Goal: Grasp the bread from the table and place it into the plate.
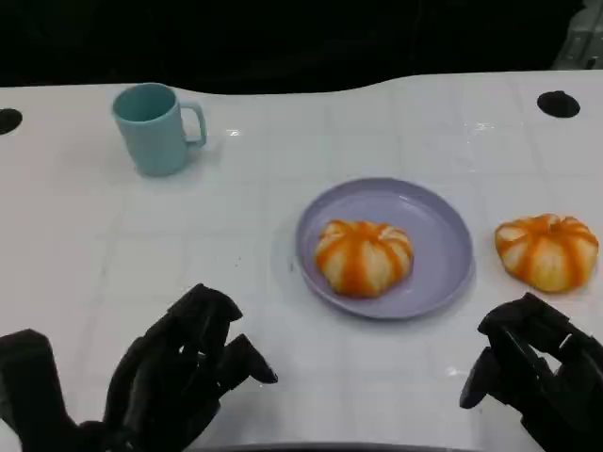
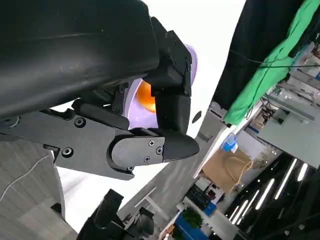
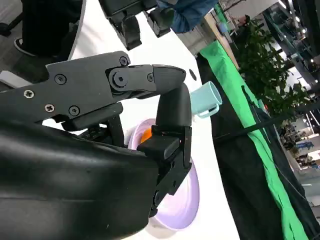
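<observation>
A white table [image 1: 85,254] filled the frame; one bread [image 1: 363,256] sat on the plate [image 1: 443,235] at centre, another bread [image 1: 546,250] lay at the right edge, a mug [image 1: 154,128] upper left. Left hand [image 1: 184,372] and right hand [image 1: 532,367] hung with fingers apart, holding nothing.

an indoor hall: green backdrop cloth [image 3: 250,95], ceiling strip lights [image 2: 280,185].

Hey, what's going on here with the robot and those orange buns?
Neither hand holds anything. One bread roll already lies in the purple plate; a second roll sits on the white table beside the plate, just beyond the right hand. The left hand hovers low near the table's front edge. A teal mug stands far back.
</observation>
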